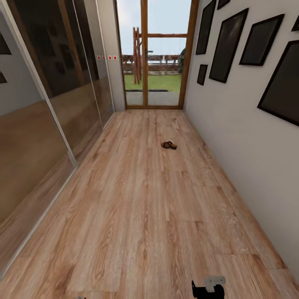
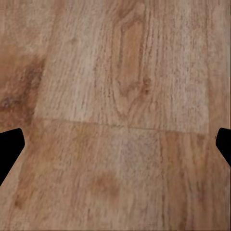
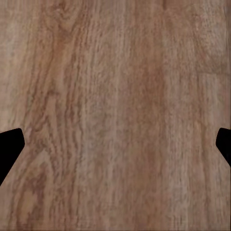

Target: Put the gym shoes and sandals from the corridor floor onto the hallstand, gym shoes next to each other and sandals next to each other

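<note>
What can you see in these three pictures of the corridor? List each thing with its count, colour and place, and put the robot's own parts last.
sandal: looks like a single one, too small to be sure; brown; on the floor midway down the corridor, toward the right wall.
corridor floor: one, light brown wood-grain planks, running to the far door.
mirrored sliding doors: dark reflective panels, along the left wall.
glazed door: one, brown wooden frame, at the far end, with grass and a fence outside.
picture frames: several, black, on the white right wall.
left gripper: black fingertips wide apart at the left wrist view's edges, over bare floor, open.
right gripper: black fingertips wide apart, over bare floor, open.
</note>
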Motion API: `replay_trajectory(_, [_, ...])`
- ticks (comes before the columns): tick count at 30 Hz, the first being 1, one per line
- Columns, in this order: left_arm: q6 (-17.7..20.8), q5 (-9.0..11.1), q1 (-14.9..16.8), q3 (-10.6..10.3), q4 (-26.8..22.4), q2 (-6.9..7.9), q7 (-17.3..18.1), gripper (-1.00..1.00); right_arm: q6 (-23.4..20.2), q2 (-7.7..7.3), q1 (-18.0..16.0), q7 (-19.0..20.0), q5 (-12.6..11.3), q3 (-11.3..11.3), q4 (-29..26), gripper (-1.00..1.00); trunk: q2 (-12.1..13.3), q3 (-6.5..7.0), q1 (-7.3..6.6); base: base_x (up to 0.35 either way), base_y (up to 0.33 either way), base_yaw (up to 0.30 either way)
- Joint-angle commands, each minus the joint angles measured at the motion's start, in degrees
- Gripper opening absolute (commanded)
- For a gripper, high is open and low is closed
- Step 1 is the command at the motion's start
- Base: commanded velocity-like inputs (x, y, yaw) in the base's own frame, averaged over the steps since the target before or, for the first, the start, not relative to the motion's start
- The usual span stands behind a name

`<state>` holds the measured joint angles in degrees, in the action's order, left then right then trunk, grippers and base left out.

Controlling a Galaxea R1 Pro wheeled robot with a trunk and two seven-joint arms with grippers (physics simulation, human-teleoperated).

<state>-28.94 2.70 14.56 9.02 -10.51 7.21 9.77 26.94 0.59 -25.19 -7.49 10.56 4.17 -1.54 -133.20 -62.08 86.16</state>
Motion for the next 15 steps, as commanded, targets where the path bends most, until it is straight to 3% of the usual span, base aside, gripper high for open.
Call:
replay_trajectory(1, [-0.07,0.29,0.03,0.38,0.05,0.0,0.6,1.0,0.13,0.02,-0.03,-0.26,0.6,0.44,0.05,1.0,-0.02,-0.05,0.02,0.282,-0.185,0.0])
replay_trajectory(10, [-0.07,0.29,0.03,0.38,0.05,0.0,0.6,1.0,0.17,0.04,-0.03,-0.3,0.6,0.46,0.05,1.0,-0.02,-0.05,0.02,0.282,-0.185,0.003])
replay_trajectory(15, [-0.07,0.29,0.03,0.38,0.05,0.0,0.6,1.0,0.2,0.03,-0.03,-0.32,0.56,0.47,0.05,1.0,-0.02,-0.05,0.02,0.282,-0.185,0.105])
